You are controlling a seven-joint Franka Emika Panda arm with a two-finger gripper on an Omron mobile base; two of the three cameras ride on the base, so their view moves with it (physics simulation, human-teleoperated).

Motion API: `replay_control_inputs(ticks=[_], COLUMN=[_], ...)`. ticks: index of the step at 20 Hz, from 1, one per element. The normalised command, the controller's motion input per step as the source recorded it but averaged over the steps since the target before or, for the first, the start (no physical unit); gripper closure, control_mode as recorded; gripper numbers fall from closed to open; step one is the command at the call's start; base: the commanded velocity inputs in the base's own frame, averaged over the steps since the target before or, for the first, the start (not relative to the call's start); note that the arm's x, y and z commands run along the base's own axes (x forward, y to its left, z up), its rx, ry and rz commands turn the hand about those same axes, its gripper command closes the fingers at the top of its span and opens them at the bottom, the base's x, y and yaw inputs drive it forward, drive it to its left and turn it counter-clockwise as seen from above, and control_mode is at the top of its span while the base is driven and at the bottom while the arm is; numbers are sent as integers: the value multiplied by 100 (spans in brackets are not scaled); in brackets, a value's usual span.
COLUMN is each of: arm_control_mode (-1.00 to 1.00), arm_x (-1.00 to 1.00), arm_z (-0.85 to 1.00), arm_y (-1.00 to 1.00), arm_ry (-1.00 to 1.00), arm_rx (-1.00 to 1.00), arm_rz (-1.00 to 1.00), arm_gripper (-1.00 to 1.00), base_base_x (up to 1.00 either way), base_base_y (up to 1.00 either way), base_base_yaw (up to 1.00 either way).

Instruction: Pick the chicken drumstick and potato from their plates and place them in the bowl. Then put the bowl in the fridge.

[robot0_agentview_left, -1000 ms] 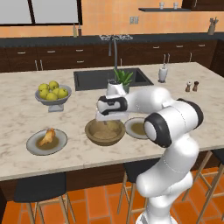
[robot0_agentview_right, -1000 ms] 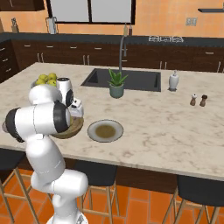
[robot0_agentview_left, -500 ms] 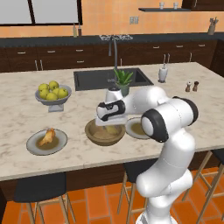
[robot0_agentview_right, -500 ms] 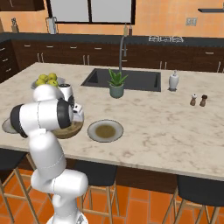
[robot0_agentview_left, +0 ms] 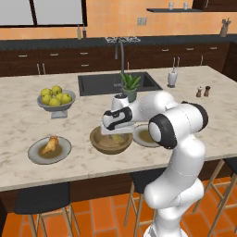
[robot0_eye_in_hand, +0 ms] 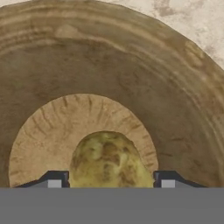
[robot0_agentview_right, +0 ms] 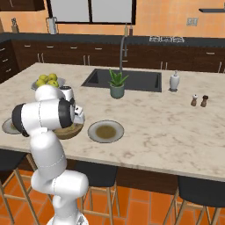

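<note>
Potato [robot0_eye_in_hand: 107,159] sits between the two fingertips of the gripper [robot0_eye_in_hand: 108,179], jaws partly open and closed on its sides, directly above the bowl [robot0_agentview_left: 110,140] centre. Drumstick [robot0_agentview_left: 49,145] lies on the left plate [robot0_agentview_left: 49,150]; the right plate [robot0_agentview_right: 105,131] is bare.

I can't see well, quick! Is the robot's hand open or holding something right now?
Hand: closed on the potato, holding it over the inside of the wooden bowl.
</note>
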Motion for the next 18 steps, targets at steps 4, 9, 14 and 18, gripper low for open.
replay_control_inputs(ticks=[4,9,14,18], arm_control_mode=[-100,-100,-100,-100], arm_x=[0,-8,-35,-95], arm_z=[0,9,31,55], arm_y=[0,0,0,10], arm_ry=[0,0,0,-1], arm_rx=[0,0,0,0], arm_rz=[0,0,-1,-8], arm_gripper=[-100,-100,-100,-100], base_base_x=[0,0,0,0], base_base_y=[0,0,0,0], base_base_yaw=[0,0,0,0])
